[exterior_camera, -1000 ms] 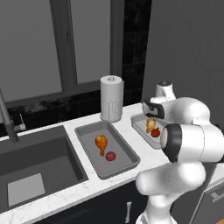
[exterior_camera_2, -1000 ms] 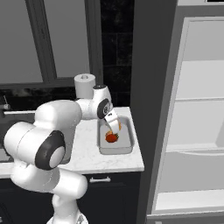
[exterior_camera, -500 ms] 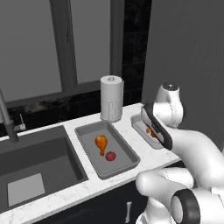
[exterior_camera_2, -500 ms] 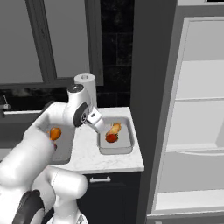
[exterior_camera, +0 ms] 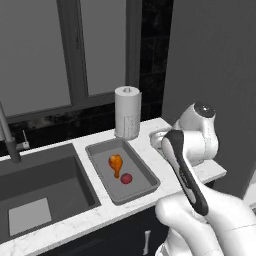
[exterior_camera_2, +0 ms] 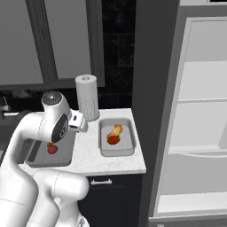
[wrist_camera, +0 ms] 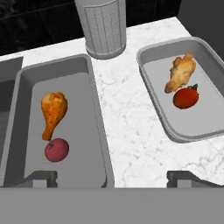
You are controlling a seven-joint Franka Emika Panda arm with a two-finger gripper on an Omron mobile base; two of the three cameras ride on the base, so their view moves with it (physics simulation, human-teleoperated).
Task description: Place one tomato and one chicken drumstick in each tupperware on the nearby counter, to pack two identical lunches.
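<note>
Hand view: both tupperware [wrist_camera: 98,127] [wrist_camera: 151,94] run lengthwise away from the counter [wrist_camera: 131,131] edge.

Two tupperware on counter [wrist_camera: 131,127], left tray [wrist_camera: 94,113] with drumstick behind round red fruit, right tray with chicken piece behind tomato; paper-towel roll [wrist_camera: 101,26] behind, between them; sink [exterior_camera: 40,185] far left

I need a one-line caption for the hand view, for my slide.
Two tupperware trays on the counter, one holding a round red fruit and a chicken drumstick, the other a tomato and a piece of chicken.
</note>
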